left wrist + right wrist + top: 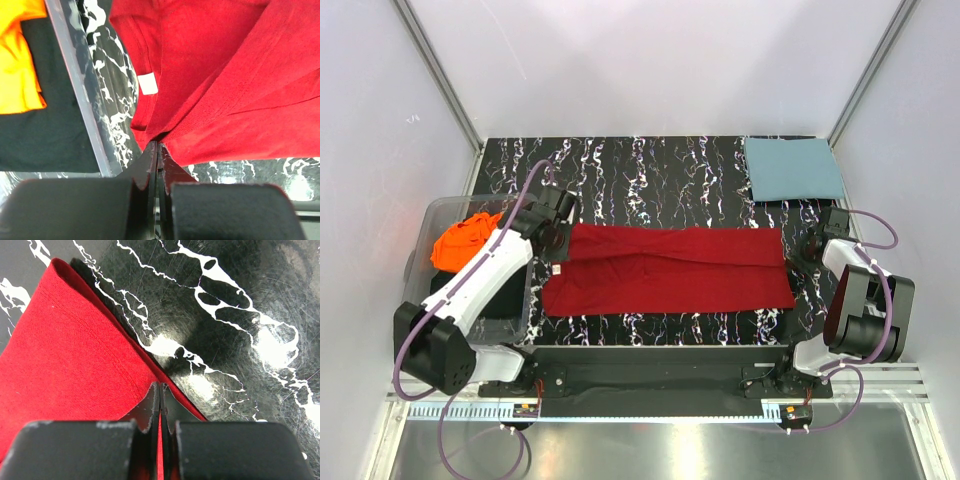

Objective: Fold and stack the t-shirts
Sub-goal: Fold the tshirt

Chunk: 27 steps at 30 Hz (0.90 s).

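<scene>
A deep red t-shirt [665, 270] lies folded into a long band across the black marbled table [650, 165]. My left gripper [563, 254] is shut on the band's left end, near the collar and its white label [148, 85]; the tips [158, 145] pinch the red cloth [225, 75]. At the right end my right gripper [792, 250] is shut on the red hem [75, 365], which shows between the jaws [160, 386]. A teal-blue t-shirt [793, 167] lies folded flat at the back right. A bright orange t-shirt [465, 240] lies crumpled in the bin on the left.
A clear plastic bin [440, 215] stands at the table's left edge; its wall [70, 75] runs just left of my left gripper, with the orange cloth [17, 55] behind it. White walls enclose the table on three sides.
</scene>
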### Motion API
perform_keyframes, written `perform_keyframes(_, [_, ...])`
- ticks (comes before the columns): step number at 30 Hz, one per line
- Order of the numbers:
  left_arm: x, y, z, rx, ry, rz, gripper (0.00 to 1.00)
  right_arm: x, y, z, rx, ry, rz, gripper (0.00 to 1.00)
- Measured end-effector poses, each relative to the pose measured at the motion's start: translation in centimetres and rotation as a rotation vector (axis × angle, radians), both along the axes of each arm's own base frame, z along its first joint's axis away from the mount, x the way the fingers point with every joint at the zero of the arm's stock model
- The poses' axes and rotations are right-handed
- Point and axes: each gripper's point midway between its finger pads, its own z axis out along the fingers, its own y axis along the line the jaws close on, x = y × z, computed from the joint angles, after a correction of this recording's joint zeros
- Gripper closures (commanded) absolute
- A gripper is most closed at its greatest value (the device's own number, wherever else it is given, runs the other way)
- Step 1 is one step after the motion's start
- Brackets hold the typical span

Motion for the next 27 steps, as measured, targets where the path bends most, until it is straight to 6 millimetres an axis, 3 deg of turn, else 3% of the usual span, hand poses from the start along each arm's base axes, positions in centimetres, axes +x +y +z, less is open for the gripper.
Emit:
perform_keyframes(9, [-2.8,-0.4,-3.1,0.021,0.109,-0.043,1.00,0.0,0.0,0.0,-0.001,0.002,-0.001,1.00])
perform_keyframes(15, [-3.1,-0.3,-3.3,0.036,0.123,-0.045,1.00,0.0,-0.4,-0.2,-0.016,0.010,-0.010,1.00])
perform_keyframes(21, [-3.2,-0.1,-3.5,0.053,0.134,-0.052,1.00,-0.1,-0.4,-0.2,-0.016,0.013,-0.012,0.84])
perform_keyframes(27, [-3.2,-1.0,-4.5,0.066,0.182,-0.081,1.00,-0.4,-0.3,0.1,-0.013,0.020,-0.019,0.80])
